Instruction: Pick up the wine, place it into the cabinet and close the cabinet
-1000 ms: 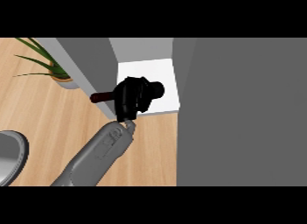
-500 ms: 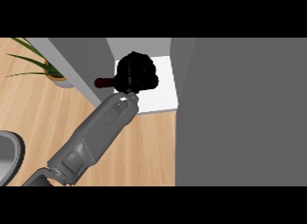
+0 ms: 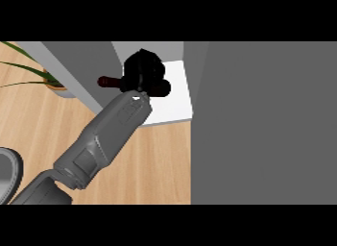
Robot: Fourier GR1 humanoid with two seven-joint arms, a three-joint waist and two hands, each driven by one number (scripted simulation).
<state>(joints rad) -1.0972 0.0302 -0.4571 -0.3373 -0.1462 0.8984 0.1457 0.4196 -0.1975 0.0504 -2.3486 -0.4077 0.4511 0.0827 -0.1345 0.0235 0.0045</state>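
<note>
Curled round the wine bottle (image 3: 113, 82), left hand (image 3: 144, 71) at the end of a long grey forearm stretched from the lower left corner of the counter (image 3: 50, 129) up to the open cabinet (image 3: 176, 103). Fingers wrapped across the bottle's middle, hiding most of it; only the dark red neck end poking out to the left and a dark stub of the base showing at the hand's right. Bottle lying roughly level, above the white cabinet floor near its back left corner, close beside the grey cabinet wall (image 3: 78, 67); whether resting on the floor or just above it, cannot tell. Right hand nowhere in view. Broad grey panel (image 3: 270, 125) filling the right side, probably the open cabinet door. Potted plant (image 3: 40, 79) near the counter's left edge, beside the cabinet wall; rim of a grey round dish (image 3: 2, 175) at the lower left edge. Placing step judged nearly done, release and door closing not yet. Risks from here: neck end clipping the cabinet wall, since so close; bottle rolling off the white floor toward the counter once let go, lying on its side; forearm brushing the plant on the way out; door swung shut onto a protruding bottle.
</note>
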